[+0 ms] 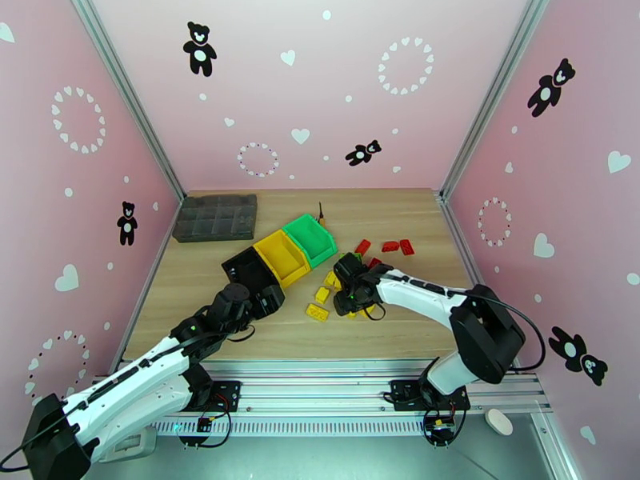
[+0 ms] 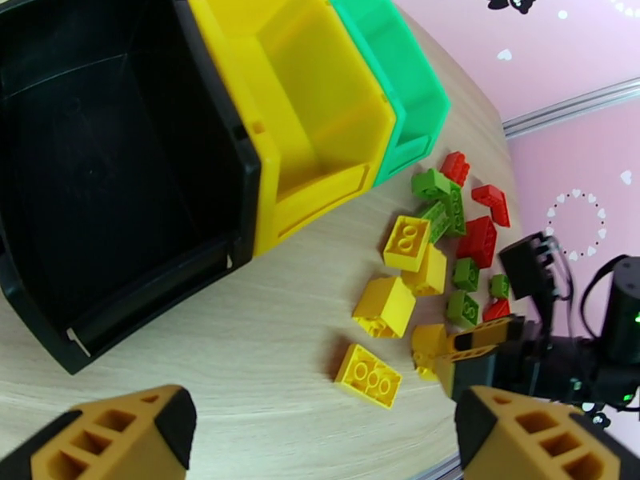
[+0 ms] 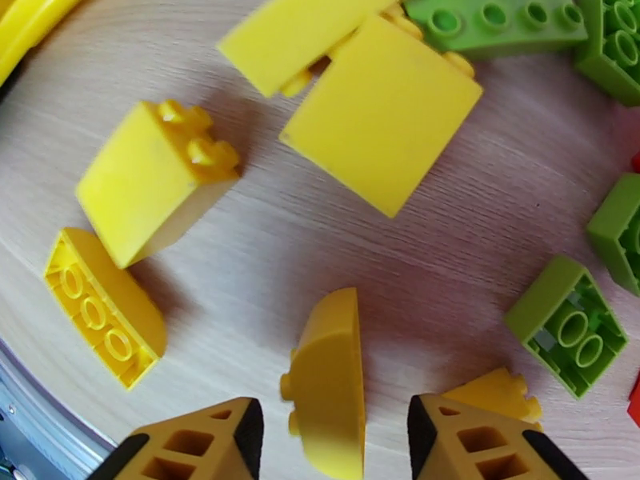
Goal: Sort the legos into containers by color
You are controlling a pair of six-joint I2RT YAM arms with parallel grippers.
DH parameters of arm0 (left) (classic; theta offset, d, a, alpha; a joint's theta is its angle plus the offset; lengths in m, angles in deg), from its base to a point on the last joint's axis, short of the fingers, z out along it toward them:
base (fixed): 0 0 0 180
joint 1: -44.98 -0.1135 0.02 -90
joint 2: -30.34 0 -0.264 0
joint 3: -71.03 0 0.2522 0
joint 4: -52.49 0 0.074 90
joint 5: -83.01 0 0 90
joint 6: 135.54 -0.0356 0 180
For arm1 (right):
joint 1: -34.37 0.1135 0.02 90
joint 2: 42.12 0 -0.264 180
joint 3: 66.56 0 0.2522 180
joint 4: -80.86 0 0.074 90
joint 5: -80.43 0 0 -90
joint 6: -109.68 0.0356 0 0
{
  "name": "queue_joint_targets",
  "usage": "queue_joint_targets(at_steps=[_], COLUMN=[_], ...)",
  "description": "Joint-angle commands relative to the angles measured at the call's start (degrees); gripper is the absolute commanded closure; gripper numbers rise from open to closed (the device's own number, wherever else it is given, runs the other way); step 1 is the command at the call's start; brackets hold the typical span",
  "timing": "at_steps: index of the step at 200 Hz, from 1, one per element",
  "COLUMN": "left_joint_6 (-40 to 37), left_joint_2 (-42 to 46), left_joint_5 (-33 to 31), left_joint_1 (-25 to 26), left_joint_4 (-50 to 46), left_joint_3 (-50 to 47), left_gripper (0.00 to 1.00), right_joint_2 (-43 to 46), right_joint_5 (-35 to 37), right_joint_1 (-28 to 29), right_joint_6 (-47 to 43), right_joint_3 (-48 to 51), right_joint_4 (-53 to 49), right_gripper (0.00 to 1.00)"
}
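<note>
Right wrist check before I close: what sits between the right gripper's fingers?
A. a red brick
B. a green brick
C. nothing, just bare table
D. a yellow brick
D: in the right wrist view a yellow brick stands on edge inside the open right gripper, with a gap showing on each side of it, so it is not yet gripped.

On the table (image 1: 384,210), the tray (image 1: 216,217) lies at the far left, the three joined bins (image 1: 282,254) run in a slanted row from near left to far centre, and the legos (image 1: 322,295) lie scattered right of the bins, one on edge inside the right gripper (image 3: 330,434).
</note>
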Motion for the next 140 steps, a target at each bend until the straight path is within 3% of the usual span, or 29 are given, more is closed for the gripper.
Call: queue_joint_targets(at_steps=[1, 51, 97, 140], left_joint_6=[1.0, 1.3, -0.2, -1.8], left_joint_2=[1.2, 1.4, -2.2, -6.0], left_joint_5=[-1.5, -1.3, 0.7, 1.7], left_joint_1=[0.4, 0.4, 0.4, 0.4], left_joint_4=[0.8, 0.2, 2.6, 1.9], left_joint_3=[-0.4, -0.9, 0.2, 4.3], left_gripper=[0.09, 0.08, 0.04, 0.02], right_joint_2=[-2.2, -3.9, -1.6, 2.8], right_joint_5=[0.3, 0.5, 1.4, 1.9], right_joint_1=[0.3, 0.3, 0.3, 0.3], right_joint_6=[-0.3, -0.3, -0.5, -1.1], right_joint_3=[-1.1, -1.7, -3.0, -6.5], right_joint_4=[0.6, 0.8, -1.5, -3.8], right_gripper=[0.54, 0.63, 0.8, 0.83])
